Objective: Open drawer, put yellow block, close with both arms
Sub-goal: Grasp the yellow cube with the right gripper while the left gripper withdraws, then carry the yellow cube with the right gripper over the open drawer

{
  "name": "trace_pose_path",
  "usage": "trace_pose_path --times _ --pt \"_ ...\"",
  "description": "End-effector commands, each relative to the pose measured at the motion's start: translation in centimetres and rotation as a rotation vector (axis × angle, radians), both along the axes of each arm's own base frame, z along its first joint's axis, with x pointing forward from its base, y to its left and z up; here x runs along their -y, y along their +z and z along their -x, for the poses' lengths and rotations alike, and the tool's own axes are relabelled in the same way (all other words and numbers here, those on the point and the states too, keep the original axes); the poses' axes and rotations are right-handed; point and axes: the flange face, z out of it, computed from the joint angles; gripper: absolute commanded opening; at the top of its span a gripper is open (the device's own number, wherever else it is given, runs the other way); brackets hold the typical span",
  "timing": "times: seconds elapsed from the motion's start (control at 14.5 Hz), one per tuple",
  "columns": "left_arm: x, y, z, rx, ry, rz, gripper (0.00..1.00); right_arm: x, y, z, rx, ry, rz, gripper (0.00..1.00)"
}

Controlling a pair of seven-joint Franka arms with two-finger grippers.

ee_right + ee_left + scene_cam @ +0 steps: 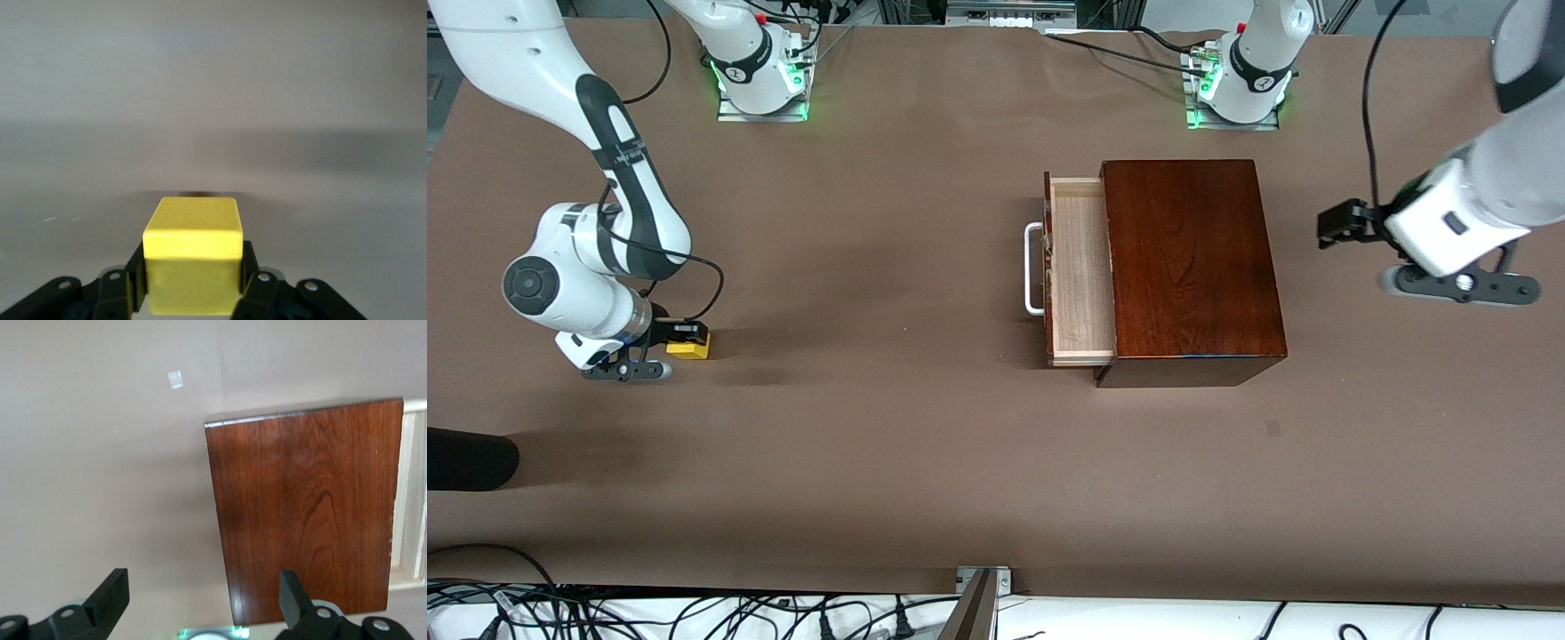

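Yellow block (193, 263) clamped in right tool (193, 287)

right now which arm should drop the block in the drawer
Right: the right gripper is shut on the yellow block. The left gripper hangs open, away from the open drawer.
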Motion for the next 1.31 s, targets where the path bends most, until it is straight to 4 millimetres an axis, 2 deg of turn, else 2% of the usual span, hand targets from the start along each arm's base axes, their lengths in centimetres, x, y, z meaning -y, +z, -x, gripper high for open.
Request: trace_pose_path --times 0.0,0.14,0.28,0.34,0.41,0.55,0.62,0.76,0.83,0.97,1.03,1.17,1.24 --pt "-1.0 -1.4 4.4 0.068 -0.056 0.036 1.0 -5.6 8.3 -1.4 0.01 0.113 -0.046 0.0" --pt "-1.8 -1.4 5.2 0.076 -0.035 0.028 1.0 -11.2 13.1 -2.4 -0.012 0.211 -0.08 0.0" --pt "-3.9 -0.5 4.9 0.121 0.003 0.028 1.0 -18.4 17.4 -2.3 -0.012 0.313 -0.112 0.0" --pt "-4.3 0.0 4.9 0.153 0.005 0.027 1.0 -21.5 18.5 -1.9 -0.014 0.36 -0.122 0.0" --pt "-4.4 0.1 5.8 0.159 0.005 0.023 1.0 -25.0 19.4 -1.1 -0.002 0.413 -0.127 0.0" --pt "-4.5 0.1 6.6 0.189 0.011 0.022 1.0 -32.8 19.7 1.5 0.023 0.542 -0.137 0.0" --pt "-4.7 -0.1 6.8 0.185 0.014 0.021 1.0 -36.8 20.6 2.7 0.051 0.606 -0.149 0.0" --pt "-4.9 0.0 6.8 0.17 0.023 0.019 1.0 -46.6 21.2 7.9 0.067 0.76 -0.154 0.0" --pt "-4.7 0.0 6.8 0.162 0.029 0.018 1.0 -50.1 20.9 10.0 0.083 0.83 -0.139 0.0" --pt "-4.7 0.0 6.9 0.16 0.029 0.018 1.0 -55.7 21.2 13.1 0.122 0.945 -0.132 0.0" --pt "-4.7 0.0 6.9 0.16 0.029 0.018 1.0 -57.9 21.7 14.2 0.139 0.982 -0.14 0.0" --pt "-4.7 0.0 6.8 0.16 0.029 0.018 1.0 -62.2 21.1 17.5 0.166 1.078 -0.14 0.0" --pt "-4.7 0.1 6.9 0.162 0.027 0.018 1.0 -63.7 20.5 18.7 0.181 1.121 -0.125 0.0"
